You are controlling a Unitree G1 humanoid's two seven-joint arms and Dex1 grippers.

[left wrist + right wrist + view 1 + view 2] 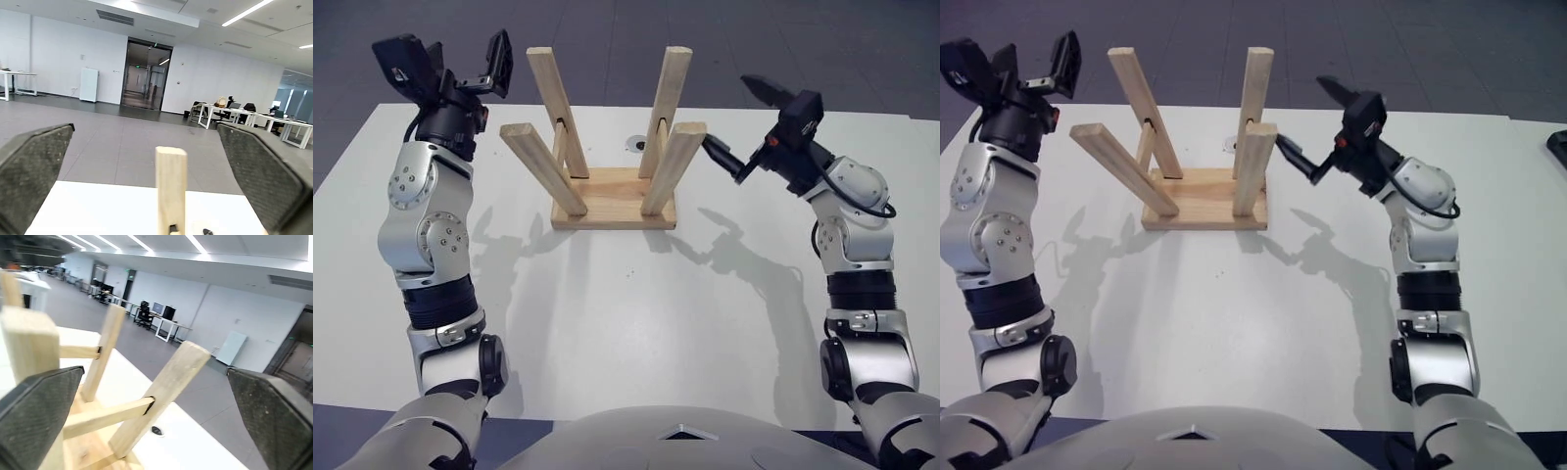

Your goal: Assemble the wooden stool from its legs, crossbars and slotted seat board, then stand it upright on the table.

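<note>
The wooden stool [607, 157] lies upside down on the white table [636, 323], seat board [612, 208] flat, legs splayed upward with crossbars between them. My left gripper [460, 61] is held up to the left of the stool, open, with nothing between its fingers; one leg top [171, 186] stands in front of it. My right gripper [741, 125] hangs open just right of the near right leg [672, 162], its lower fingertip close to the leg but apart from it. In the right wrist view the legs [161, 391] and crossbars [107, 413] show between the pads.
A small round hole [635, 145] sits in the table behind the stool. The table's near half is bare white surface. Beyond the far edge lies dark floor; a dark object [1557, 145] sits at the table's right edge.
</note>
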